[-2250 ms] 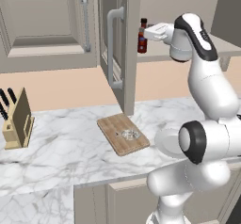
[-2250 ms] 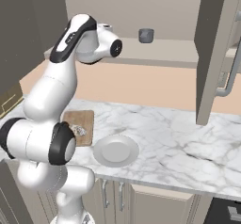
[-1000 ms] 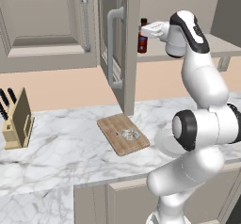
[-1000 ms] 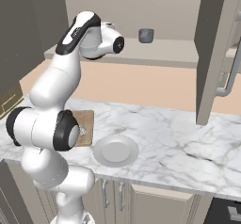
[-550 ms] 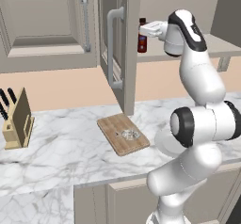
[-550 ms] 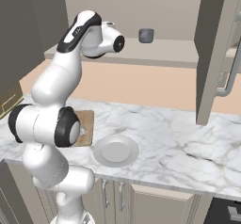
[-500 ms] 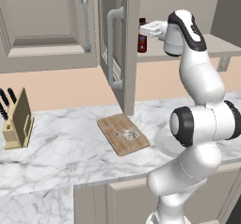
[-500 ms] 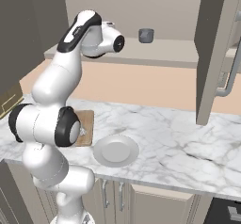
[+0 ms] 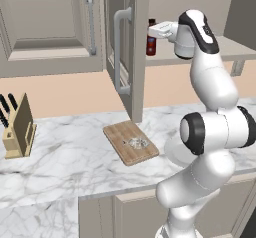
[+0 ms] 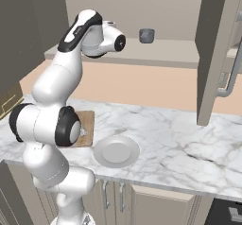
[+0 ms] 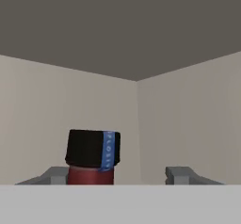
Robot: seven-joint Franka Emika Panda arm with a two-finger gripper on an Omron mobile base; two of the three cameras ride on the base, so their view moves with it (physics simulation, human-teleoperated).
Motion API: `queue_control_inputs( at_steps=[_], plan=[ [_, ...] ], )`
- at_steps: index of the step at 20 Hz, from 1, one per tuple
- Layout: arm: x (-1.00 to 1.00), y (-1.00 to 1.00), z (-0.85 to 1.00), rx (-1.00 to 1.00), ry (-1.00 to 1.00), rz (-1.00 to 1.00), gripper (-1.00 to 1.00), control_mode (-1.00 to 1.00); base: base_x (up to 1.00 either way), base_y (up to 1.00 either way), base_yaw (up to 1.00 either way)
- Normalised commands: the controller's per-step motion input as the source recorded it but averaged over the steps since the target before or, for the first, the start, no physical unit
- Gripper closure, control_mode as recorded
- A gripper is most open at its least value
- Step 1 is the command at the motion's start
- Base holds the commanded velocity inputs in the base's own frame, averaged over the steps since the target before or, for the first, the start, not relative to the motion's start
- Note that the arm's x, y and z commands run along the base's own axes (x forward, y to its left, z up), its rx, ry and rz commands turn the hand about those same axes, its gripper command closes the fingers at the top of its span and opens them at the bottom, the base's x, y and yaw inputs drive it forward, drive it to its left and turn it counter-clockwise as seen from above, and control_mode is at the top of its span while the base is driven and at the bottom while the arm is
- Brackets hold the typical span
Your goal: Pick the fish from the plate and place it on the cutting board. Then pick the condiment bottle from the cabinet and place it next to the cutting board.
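Found the pincer (image 11: pixel 120 175) up inside the cabinet (image 9: pixel 137 47), jaws parted around the condiment bottle (image 11: pixel 91 158) on the shelf (image 9: pixel 235 49), left fingertip (image 11: pixel 54 175) near the neck, right one apart; grip not yet confirmed. Judged best: centre, close fully below the cap, lift straight, withdraw level. Saw the fish (image 9: pixel 135 142) lying on the cutting board (image 9: pixel 122 149) on the bench (image 9: pixel 65 157).
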Motion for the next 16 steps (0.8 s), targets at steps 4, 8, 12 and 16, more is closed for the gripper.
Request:
queue_control_inputs(
  at_steps=[4, 8, 12, 16],
  plan=[
    [-0.12, 0.00, 0.00, 0.00, 0.00, 0.00, 1.00, -1.00, 0.00, 0.00, 0.00],
    [-0.25, 0.00, 0.01, 0.00, 0.00, 0.00, 1.00, -1.00, 0.00, 0.00, 0.00],
    [-0.39, 0.00, 0.15, 0.00, -0.01, 0.00, 1.00, -1.00, 0.00, 0.00, 0.00],
    [-0.47, 0.00, 0.22, 0.00, -0.05, 0.00, 1.00, -1.00, 0.00, 0.00, 0.00]
  ],
)
